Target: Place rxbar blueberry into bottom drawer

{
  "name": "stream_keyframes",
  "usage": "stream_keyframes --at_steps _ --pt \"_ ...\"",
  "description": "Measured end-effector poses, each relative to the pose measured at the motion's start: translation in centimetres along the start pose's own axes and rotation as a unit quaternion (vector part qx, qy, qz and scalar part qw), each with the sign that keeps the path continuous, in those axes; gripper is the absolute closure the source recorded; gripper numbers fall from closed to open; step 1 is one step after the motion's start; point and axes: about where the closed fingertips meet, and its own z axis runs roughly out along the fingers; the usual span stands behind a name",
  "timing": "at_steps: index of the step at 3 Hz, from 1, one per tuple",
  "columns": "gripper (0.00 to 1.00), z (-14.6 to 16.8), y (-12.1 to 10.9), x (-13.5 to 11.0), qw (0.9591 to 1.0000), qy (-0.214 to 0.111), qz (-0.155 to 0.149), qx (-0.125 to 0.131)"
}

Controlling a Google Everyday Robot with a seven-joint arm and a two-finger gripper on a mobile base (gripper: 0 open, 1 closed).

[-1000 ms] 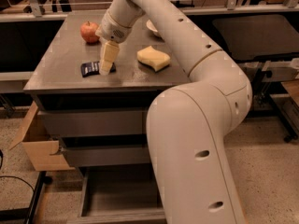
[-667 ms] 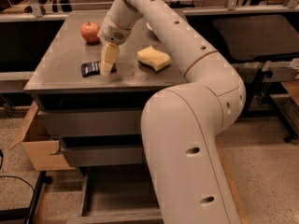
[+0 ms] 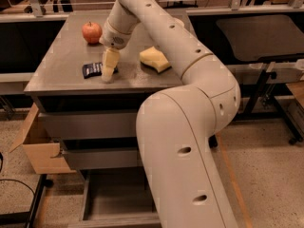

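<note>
One view covers everything. The claw stands tip-down on the bench, right against the dark snack bar, which lies flat near the front edge. I cannot tell whether the claw is open or closed. For a clean pick I would centre over the bar, close across its narrow width, and lift straight up. The bottom drawer stands pulled out below. An apple sits behind and a yellow sponge beyond the claw, both apart from the bar. The arm's bulk overhangs the drawer's right side, so I judge the descent will be tight.
</note>
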Motion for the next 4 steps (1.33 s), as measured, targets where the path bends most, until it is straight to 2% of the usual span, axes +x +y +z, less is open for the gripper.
stream_keyframes --at_steps 2,4 --pt "0.39 1.2 0.2 0.3 0.9999 0.010 0.004 -0.011" --pt "0.86 0.1 0.0 -0.4 0.9999 0.010 0.004 -0.011"
